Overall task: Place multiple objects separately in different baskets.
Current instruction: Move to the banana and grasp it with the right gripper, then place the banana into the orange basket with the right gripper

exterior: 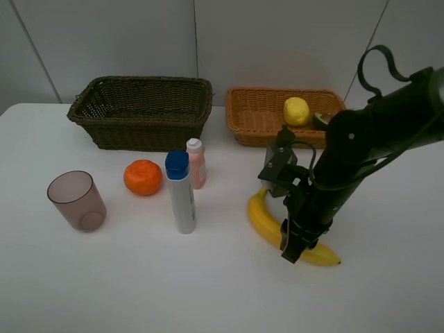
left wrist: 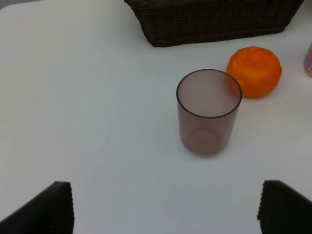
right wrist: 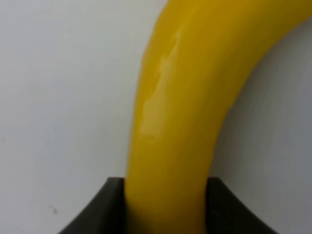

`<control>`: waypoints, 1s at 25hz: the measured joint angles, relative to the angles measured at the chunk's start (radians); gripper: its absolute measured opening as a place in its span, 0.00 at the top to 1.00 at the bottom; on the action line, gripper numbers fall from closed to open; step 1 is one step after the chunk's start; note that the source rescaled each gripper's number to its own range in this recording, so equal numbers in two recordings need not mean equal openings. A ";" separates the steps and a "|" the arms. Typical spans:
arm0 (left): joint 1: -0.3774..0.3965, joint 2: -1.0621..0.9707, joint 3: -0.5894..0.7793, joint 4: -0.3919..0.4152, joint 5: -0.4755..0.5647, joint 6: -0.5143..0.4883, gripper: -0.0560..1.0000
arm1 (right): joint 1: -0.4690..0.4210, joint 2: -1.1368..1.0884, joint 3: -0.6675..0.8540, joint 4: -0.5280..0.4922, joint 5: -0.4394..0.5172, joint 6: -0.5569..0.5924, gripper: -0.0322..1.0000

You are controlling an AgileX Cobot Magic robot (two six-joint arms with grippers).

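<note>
Right gripper (exterior: 291,251): we find it clamped on the banana (exterior: 262,216) – in the wrist view the fruit sits squeezed between both fingers.
Banana: low over the table (exterior: 208,291), in front of the tan basket (exterior: 253,118); we cannot tell whether it rests on the surface or is just clear of it.
Left gripper (left wrist: 165,209): jaws spread wide, holding nothing, above bare table.
Cup (left wrist: 208,112): upright, facing the left gripper, apart from it.
Orange (exterior: 143,177): between the cup and the white bottle (exterior: 182,198), touching neither.
White bottle: upright, blue cap on.
Pink bottle (exterior: 197,164): upright, just behind the white bottle; we cannot tell whether they touch.
Tan basket: holds the lemon (exterior: 296,111); beside the lemon we see an avocado (exterior: 320,121), mostly hidden by the right arm.
Dark basket (exterior: 142,118): at the rear of the table, beside the tan basket – apart from it.
</note>
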 joint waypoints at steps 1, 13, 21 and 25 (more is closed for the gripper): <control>0.000 0.000 0.000 0.000 0.000 0.000 0.00 | 0.000 -0.011 0.000 0.000 0.002 0.000 0.97; 0.000 0.000 0.000 0.000 0.000 0.000 0.00 | 0.000 -0.152 0.000 0.026 0.128 -0.164 0.97; 0.000 0.000 0.000 0.000 0.000 0.000 0.00 | 0.000 -0.251 -0.017 0.133 0.232 -0.437 0.97; 0.000 0.000 0.000 0.000 0.000 0.000 0.00 | 0.000 -0.272 -0.108 0.127 0.317 -0.464 0.97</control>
